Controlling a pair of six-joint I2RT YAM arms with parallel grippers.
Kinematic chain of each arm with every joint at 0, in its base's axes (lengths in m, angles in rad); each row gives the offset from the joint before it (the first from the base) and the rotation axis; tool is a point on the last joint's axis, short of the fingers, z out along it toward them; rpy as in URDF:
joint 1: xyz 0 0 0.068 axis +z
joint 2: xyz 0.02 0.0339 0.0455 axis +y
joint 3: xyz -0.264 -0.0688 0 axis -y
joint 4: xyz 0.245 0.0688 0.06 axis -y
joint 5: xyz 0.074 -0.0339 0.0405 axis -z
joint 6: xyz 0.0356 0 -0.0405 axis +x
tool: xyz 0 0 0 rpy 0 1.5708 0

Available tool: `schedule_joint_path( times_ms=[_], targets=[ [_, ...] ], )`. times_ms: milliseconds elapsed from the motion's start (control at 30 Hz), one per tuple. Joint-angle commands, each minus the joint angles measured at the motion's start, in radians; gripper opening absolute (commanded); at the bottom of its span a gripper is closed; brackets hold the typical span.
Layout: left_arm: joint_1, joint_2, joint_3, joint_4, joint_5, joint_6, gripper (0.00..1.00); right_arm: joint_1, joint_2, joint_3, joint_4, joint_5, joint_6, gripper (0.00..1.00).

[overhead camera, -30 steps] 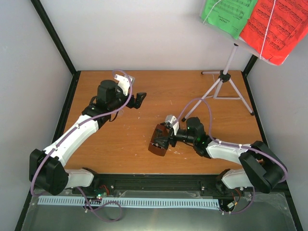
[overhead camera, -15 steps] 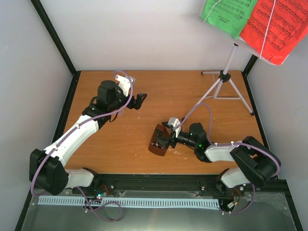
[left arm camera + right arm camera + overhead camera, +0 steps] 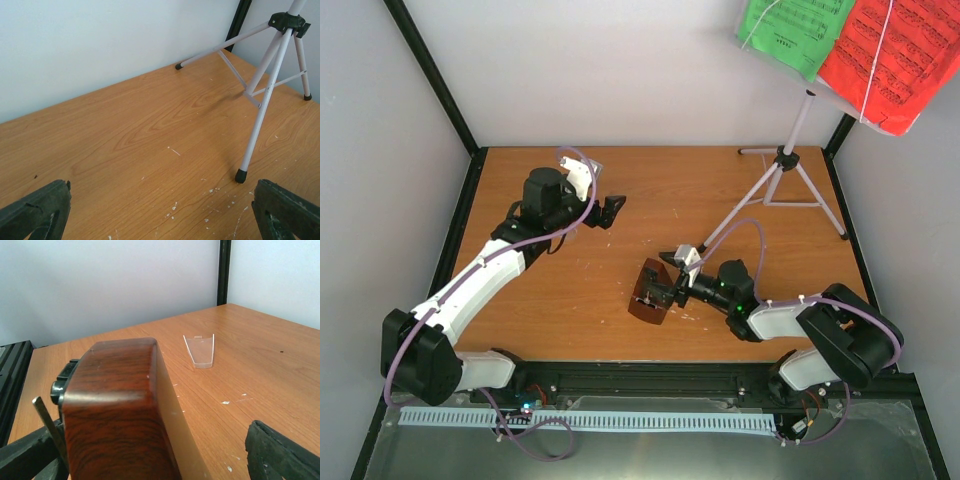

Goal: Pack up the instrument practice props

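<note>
Top external view: the dark brown metronome [image 3: 642, 300] sat low in the centre of the frame on the wooden table [image 3: 700, 190], apparently standing upright. My right gripper [image 3: 665, 283] straddled it. In the right wrist view my fingers [image 3: 280, 450] stood spread, one at each lower corner of the frame, with the wood-grain body between them. A strip of bare table showed beside the right-hand finger, so I judged the jaws open and not yet pinching. The clear cover [image 3: 201, 351] stood alone right of centre in that view, well apart from the metronome, and therefore off the body.

The white tripod music stand [image 3: 785, 165] stood upright at the upper right of the top view, with its legs deployed. The green sheet [image 3: 795, 30] and the red sheet [image 3: 895, 60] sat at the head of the stand, against the top right edge.

My left gripper [image 3: 612, 208] hovered left of centre in the top view, jaws spread wide and empty. Its wrist view showed only table and the lower part of the stand.

Progress assessment: early. No prop was packed. Step in hand: grasping the metronome. Outstanding: refit the cover, remove both sheets, fold the stand, stow everything. No case or box showed in any view.
</note>
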Motion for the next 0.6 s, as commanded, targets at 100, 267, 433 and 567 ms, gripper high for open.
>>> schedule_joint_path(
  times_ms=[100, 267, 433, 567],
  targets=[
    [0.004, 0.001, 0.0, 0.036, 0.013, 0.013, 0.99, 0.008, 0.033, -0.02, 0.098, 0.024, 0.018, 0.86],
    [0.004, 0.001, 0.0, 0.038, 0.02, 0.012, 0.99, 0.008, 0.048, -0.02, 0.113, 0.02, 0.029, 0.8],
    [0.004, 0.0, 0.0, 0.037, 0.022, 0.011, 0.99, 0.008, 0.051, -0.017, 0.112, 0.027, 0.036, 0.79],
    [0.004, -0.003, 0.0, 0.037, 0.021, 0.012, 0.99, 0.008, 0.051, -0.019, 0.113, 0.029, 0.036, 0.78]
  ],
)
